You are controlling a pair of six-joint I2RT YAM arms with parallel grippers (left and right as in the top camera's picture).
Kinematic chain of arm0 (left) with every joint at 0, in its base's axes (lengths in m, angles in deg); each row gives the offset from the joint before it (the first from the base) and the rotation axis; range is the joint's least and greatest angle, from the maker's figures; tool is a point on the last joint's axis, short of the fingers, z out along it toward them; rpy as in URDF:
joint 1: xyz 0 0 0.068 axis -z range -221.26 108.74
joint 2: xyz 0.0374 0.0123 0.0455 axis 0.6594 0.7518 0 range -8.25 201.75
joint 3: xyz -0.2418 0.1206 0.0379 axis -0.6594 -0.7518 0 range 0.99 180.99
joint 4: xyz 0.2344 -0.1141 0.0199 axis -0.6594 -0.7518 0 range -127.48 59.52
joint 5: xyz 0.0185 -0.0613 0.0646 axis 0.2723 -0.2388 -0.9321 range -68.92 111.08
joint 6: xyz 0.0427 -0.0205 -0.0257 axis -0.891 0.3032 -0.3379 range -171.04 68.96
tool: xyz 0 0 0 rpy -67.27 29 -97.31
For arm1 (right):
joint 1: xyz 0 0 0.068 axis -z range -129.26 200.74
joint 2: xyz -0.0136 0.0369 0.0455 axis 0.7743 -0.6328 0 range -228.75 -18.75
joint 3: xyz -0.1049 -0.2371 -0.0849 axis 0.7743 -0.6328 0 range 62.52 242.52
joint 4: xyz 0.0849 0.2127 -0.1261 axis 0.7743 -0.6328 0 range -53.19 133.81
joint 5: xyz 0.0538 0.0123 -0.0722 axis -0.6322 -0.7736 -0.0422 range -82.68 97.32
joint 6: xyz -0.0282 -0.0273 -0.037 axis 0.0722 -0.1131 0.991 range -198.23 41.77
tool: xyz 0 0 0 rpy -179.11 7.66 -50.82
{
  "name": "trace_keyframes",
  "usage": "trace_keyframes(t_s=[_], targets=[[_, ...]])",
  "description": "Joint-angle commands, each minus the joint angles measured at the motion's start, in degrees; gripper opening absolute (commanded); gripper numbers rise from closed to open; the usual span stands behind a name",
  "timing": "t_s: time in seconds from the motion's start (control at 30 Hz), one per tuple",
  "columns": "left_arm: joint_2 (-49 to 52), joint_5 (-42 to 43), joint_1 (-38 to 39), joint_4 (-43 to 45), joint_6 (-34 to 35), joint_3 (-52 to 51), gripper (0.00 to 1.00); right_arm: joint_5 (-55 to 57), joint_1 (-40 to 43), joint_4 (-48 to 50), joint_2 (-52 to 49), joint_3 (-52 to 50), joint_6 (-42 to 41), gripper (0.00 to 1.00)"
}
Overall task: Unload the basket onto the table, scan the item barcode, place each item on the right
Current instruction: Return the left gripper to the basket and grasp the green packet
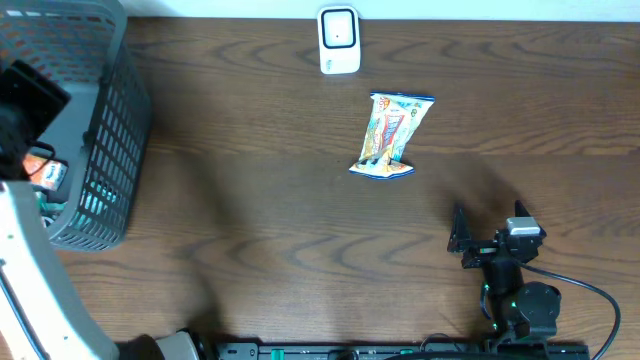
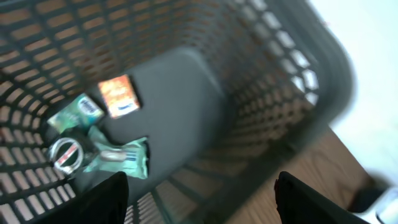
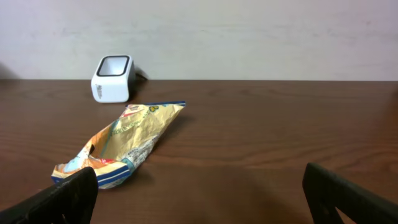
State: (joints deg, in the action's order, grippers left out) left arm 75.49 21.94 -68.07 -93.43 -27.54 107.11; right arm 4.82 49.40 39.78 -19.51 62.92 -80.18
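A crinkled yellow-and-blue snack bag (image 1: pixel 392 135) lies flat on the dark wooden table, in front of the white barcode scanner (image 1: pixel 338 40) at the far edge. My right gripper (image 1: pixel 488 215) rests low near the front right, open and empty. It faces the snack bag (image 3: pixel 118 146) and the scanner (image 3: pixel 112 78), and the bag lies just ahead of its left finger. My left gripper (image 2: pixel 202 180) hangs open over the grey mesh basket (image 2: pixel 267 93), holding nothing. Below it lie an orange packet (image 2: pixel 119 95), a green packet (image 2: pixel 78 112), a small can (image 2: pixel 65 154) and a mint-green pouch (image 2: pixel 127 155).
The basket (image 1: pixel 110 130) stands at the table's left end with my left arm (image 1: pixel 25 105) reaching over its rim. A pale wall rises just behind the scanner. A black cable (image 1: pixel 590 295) loops from the right arm's base.
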Motion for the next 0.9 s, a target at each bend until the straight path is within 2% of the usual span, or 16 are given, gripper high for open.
trace_keyframes(t_s=[0.0, 0.1, 0.2, 0.23, 0.27, 0.5, 0.73, 0.87], targets=[[2.36, -5.35, -2.82, -0.68, 6.27, 0.66, 0.74, 0.63, 0.28, -0.26, -0.02, -0.04, -0.59, 0.99], [3.82, -6.03, -4.35, -2.75, 10.93, 0.59, 0.74, 0.63, 0.28, -0.26, -0.02, -0.04, -0.59, 0.99], [4.94, -5.84, -4.57, -4.55, 11.98, 0.59, 0.75, 0.63, 0.28, -0.26, -0.02, -0.04, -0.59, 0.99], [5.35, -5.84, -4.50, -5.14, 11.98, 0.59, 0.93, 0.63, 0.28, -0.26, -0.02, -0.04, -0.59, 0.99], [5.81, -5.86, -4.37, -6.27, 11.93, 0.59, 0.96, 0.63, 0.28, -0.26, -0.02, -0.04, -0.59, 0.99], [10.27, -8.11, -4.59, -8.87, 8.02, 0.59, 0.96, 0.63, 0.28, -0.26, -0.02, -0.04, -0.59, 0.99], [15.10, -9.20, -6.67, -10.19, 22.10, 0.59, 0.97, 0.63, 0.28, -0.26, -0.02, -0.04, -0.59, 0.99], [16.59, -9.05, -6.64, -10.27, 25.79, 0.59, 0.96, 0.63, 0.28, -0.26, -0.02, -0.04, -0.59, 0.99]])
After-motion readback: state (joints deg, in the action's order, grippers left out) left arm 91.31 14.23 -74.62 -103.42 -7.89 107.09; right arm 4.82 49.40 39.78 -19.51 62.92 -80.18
